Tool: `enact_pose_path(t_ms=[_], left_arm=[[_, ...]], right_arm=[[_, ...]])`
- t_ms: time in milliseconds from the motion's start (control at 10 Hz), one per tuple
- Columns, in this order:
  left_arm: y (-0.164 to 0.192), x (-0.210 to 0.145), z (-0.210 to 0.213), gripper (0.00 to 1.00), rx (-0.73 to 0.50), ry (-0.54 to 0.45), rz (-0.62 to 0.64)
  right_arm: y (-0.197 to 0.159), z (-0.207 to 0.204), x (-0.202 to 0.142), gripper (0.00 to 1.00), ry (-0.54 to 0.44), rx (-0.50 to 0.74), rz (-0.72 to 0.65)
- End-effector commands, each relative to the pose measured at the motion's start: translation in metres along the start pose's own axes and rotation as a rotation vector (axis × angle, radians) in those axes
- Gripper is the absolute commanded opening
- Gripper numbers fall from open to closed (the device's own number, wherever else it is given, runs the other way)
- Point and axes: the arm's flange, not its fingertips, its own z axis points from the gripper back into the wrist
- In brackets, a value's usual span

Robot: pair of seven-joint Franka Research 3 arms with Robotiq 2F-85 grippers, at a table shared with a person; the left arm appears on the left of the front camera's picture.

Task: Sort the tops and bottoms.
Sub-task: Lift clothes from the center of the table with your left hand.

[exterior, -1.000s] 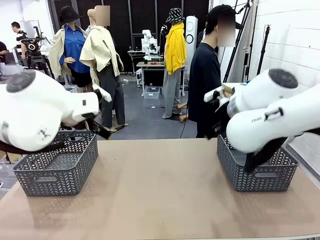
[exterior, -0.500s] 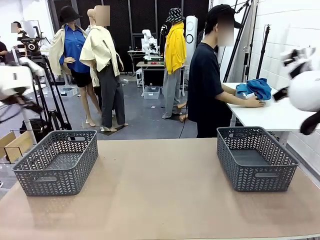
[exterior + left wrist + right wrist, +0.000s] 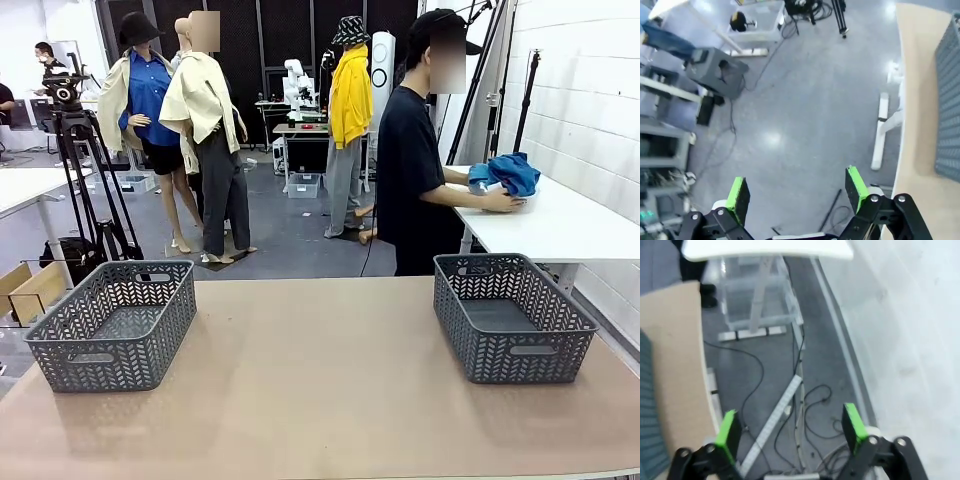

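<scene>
Reading both claws as released. Your left gripper (image 3: 796, 194) has its green pads spread wide with nothing between them, and it hangs over grey floor (image 3: 790, 110) just off the edge of the tan worktable (image 3: 917, 100). A grey basket wall (image 3: 947, 95) sits at that frame's right edge. Your right gripper (image 3: 790, 431) is spread just as wide, gripping nothing, over floor with loose cables (image 3: 805, 395). The worktable edge (image 3: 675, 340) is on the left of that frame, and a white tabletop (image 3: 765, 247) runs across the top. From the front you see the left basket (image 3: 100, 355) and right basket (image 3: 520, 360) well apart at opposite ends of the worktable (image 3: 320, 380). The task's cloth is off it: a bunched blue garment (image 3: 510, 170) lies on the white side table (image 3: 560, 225) at far right. The person's hand (image 3: 503, 203) rests against it, and the person is turned toward that table. Can't tell how many pieces are in the bundle.
</scene>
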Motion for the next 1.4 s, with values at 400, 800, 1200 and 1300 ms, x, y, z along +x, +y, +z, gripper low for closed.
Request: enact_pose_path(t_ms=[400, 800, 1200, 1300], left_arm=[[0.002, -0.019, -0.019, 1.00, -0.086, 0.014, 0.097], [0.002, -0.019, -0.019, 1.00, -0.086, 0.014, 0.097], [0.002, -0.019, -0.019, 1.00, -0.086, 0.014, 0.097], [0.002, -0.019, -0.019, 1.00, -0.086, 0.014, 0.097]], right_arm=[[-0.001, -0.003, -0.033, 1.00, 0.052, -0.012, -0.074], [-0.001, -0.003, -0.033, 1.00, 0.052, -0.012, -0.074], [-0.001, -0.003, -0.033, 1.00, 0.052, -0.012, -0.074], [-0.001, -0.003, -0.033, 1.00, 0.052, -0.012, -0.074]])
